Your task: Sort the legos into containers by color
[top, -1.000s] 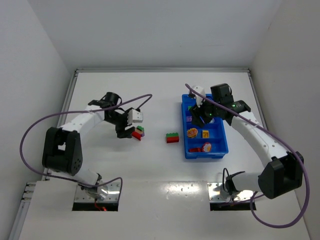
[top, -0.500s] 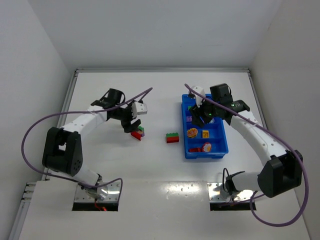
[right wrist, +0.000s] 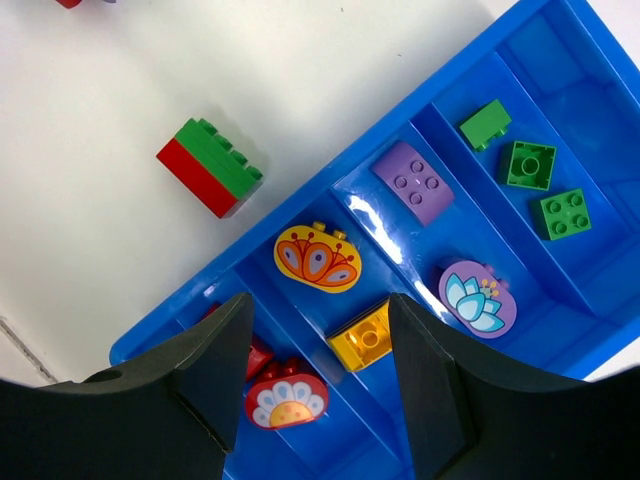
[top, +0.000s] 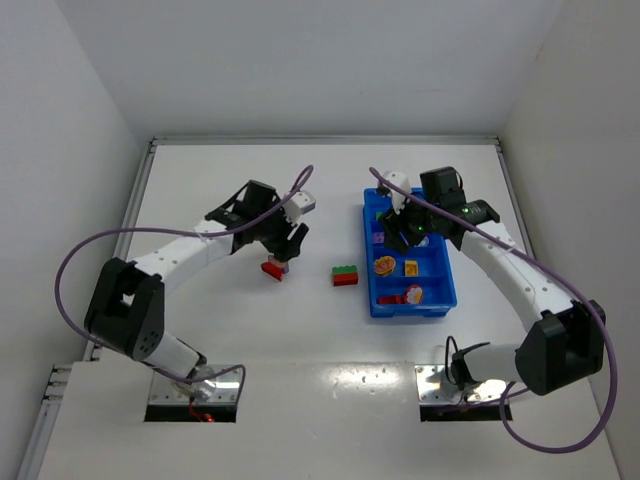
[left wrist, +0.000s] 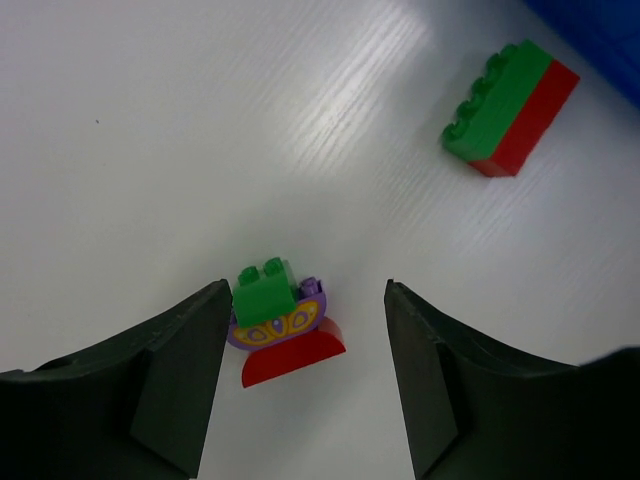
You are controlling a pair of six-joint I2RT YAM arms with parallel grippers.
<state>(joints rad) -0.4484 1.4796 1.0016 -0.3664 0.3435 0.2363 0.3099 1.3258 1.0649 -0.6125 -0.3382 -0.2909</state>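
On the table, top view: blue tray point(top: 440, 287) sits right of centre. Green-on-red brick point(top: 345, 275) lies alone on the white table point(top: 200, 180), left of the tray and apart from it. Further left is a small stack point(top: 272, 268), only its red base clear from here. Left gripper point(top: 288, 248) hangs just over the stack; finger spread can't be read in this view. Right gripper point(top: 398, 232) is over the far half of the tray.

Left wrist view: left gripper point(left wrist: 306, 300) jaws spread wide, holding nothing. The small stack point(left wrist: 278, 325) rests on the table below the fingers, clear of both. It is a green brick on a purple-and-yellow patterned piece on a red arch. Green-on-red brick point(left wrist: 510, 110) is beyond, well apart.

Right wrist view: right gripper point(right wrist: 320, 305) jaws apart, empty, above the tray point(right wrist: 570, 70). By compartment:
- three green bricks point(right wrist: 527, 165)
- purple brick point(right wrist: 412, 180) and purple flower piece point(right wrist: 477, 298)
- orange patterned oval point(right wrist: 317, 257) and yellow brick point(right wrist: 365, 338)
- red flower piece point(right wrist: 285, 400), with another red piece partly hidden behind a finger

Green-on-red brick point(right wrist: 210, 167) is outside on the table, near the tray's long side.
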